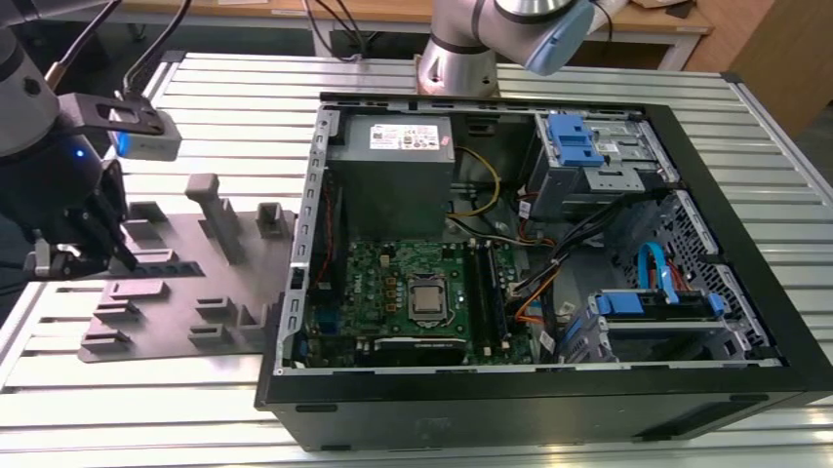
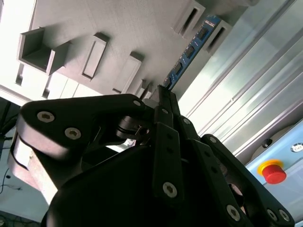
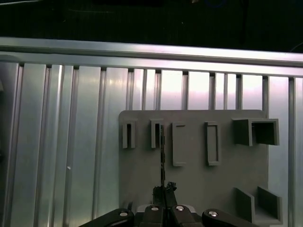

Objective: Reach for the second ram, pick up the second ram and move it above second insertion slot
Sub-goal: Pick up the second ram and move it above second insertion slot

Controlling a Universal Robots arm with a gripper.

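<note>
The claw (image 3: 164,190) looks clamped on one end of the ram (image 3: 162,151). The ram is held in the air above the tray (image 3: 199,189) at the exterior view's left, well apart from the board (image 1: 390,283). I judge this the carrying step; the ram is already out of its holder.

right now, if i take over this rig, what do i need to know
Pincer: closed on one end of the thin flat blue-green memory stick, seen in both wrist views.
Stick: held above the grey slotted plastic tray, lifted clear of its slots.
Done: the reach and, it seems, the grip and the lift.
Left: carry it above its slot on the green motherboard in the open black computer case.
</note>
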